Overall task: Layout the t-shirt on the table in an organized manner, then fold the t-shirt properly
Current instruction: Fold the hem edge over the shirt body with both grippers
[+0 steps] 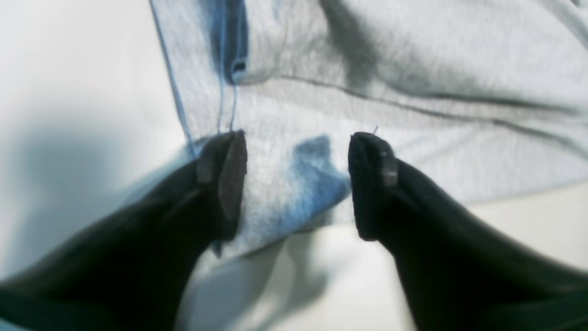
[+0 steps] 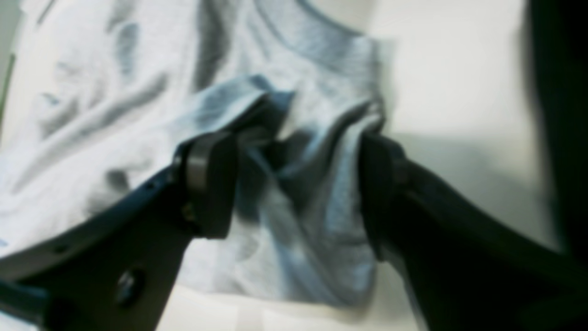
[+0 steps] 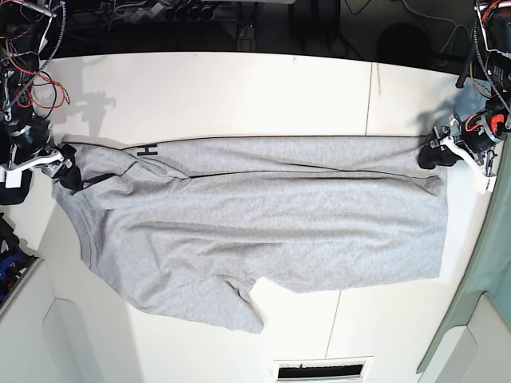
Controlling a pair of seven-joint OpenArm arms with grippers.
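Observation:
The light grey t-shirt (image 3: 263,215) lies stretched sideways across the white table (image 3: 239,88), its far part folded over so black lettering (image 3: 149,149) shows near the left end. My left gripper (image 3: 432,155) is at the shirt's far right corner. In the left wrist view its jaws (image 1: 296,181) stand open, and the hem corner (image 1: 294,197) lies flat between them. My right gripper (image 3: 68,171) is at the far left shoulder. Its jaws (image 2: 298,184) are open too, astride a bunched fold of the shirt (image 2: 303,202).
A thin seam (image 3: 369,96) runs across the tabletop. A vent slot (image 3: 323,371) sits at the near edge. Cables and electronics (image 3: 24,48) crowd the far left and far right corners. A teal surface (image 3: 479,303) borders the table's right side.

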